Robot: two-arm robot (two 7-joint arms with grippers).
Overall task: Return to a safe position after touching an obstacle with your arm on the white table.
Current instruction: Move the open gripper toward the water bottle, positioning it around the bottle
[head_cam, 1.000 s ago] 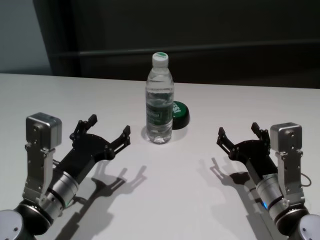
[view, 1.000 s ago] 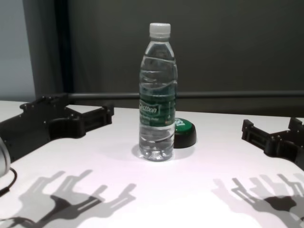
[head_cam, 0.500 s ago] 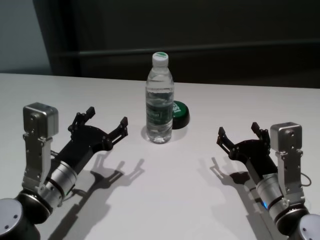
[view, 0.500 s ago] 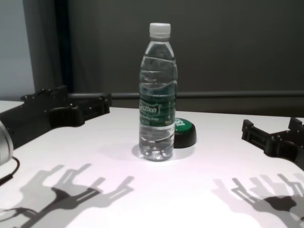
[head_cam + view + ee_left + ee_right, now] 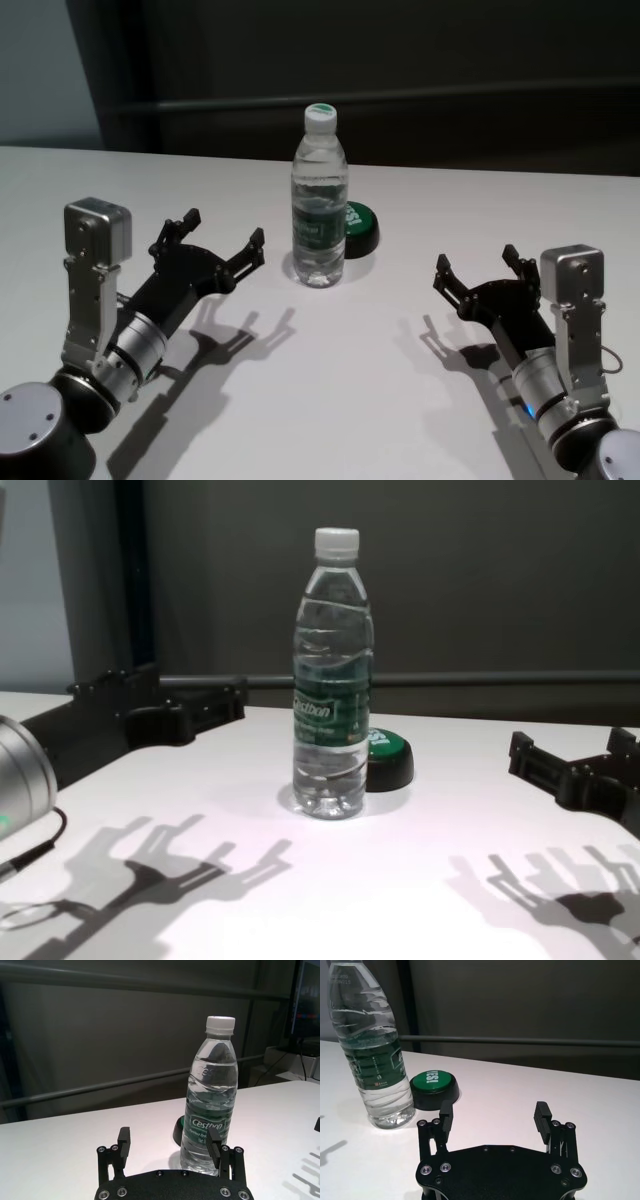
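Observation:
The clear water bottle with a white cap and a green label stands upright on the white table. It also shows in the chest view and in both wrist views. My left gripper is open and empty. It hovers above the table just left of the bottle, with a small gap between them, and points at it. My right gripper is open and empty, low over the table to the right of the bottle and well apart from it.
A low black puck with a green top sits right behind the bottle on its right side. A dark wall with a horizontal rail runs behind the table's far edge.
My left arm has risen a little, then shifted slightly right toward the bottle, gripper still open. The bottle, the puck and the right arm have not moved.

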